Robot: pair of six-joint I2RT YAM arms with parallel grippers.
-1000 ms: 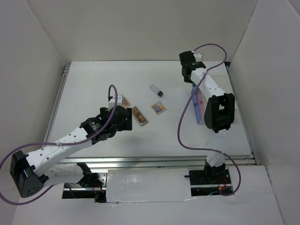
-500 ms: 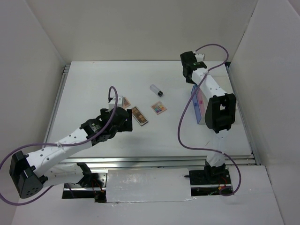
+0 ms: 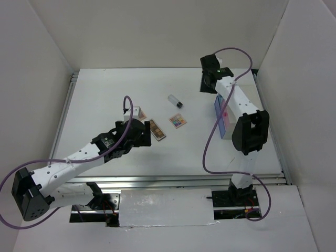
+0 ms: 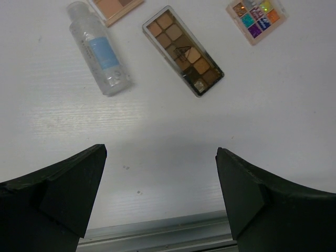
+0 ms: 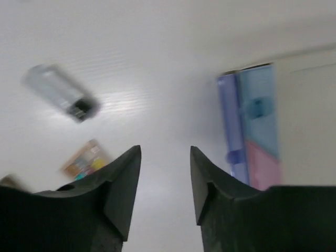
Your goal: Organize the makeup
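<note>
- Left end effector (image 4: 160, 168): fingers wide apart, holding nothing, above the white tabletop (image 4: 157, 131).
- Long rectangular brown eyeshadow palette (image 4: 182, 50): flat on the tabletop, ahead of the left end effector.
- Clear plastic bottle with blue label (image 4: 100, 55): lying beside the long palette, not touching it.
- Small square multicoloured palette (image 4: 256, 14): near the long palette's other side.
- Right end effector (image 5: 165, 157): fingers apart, empty, between the blurred clear black-capped bottle (image 5: 60, 93) and the white box with blue and pink drawers (image 5: 252, 131).

Even bright light, soft shadows; right wrist view motion-blurred
</note>
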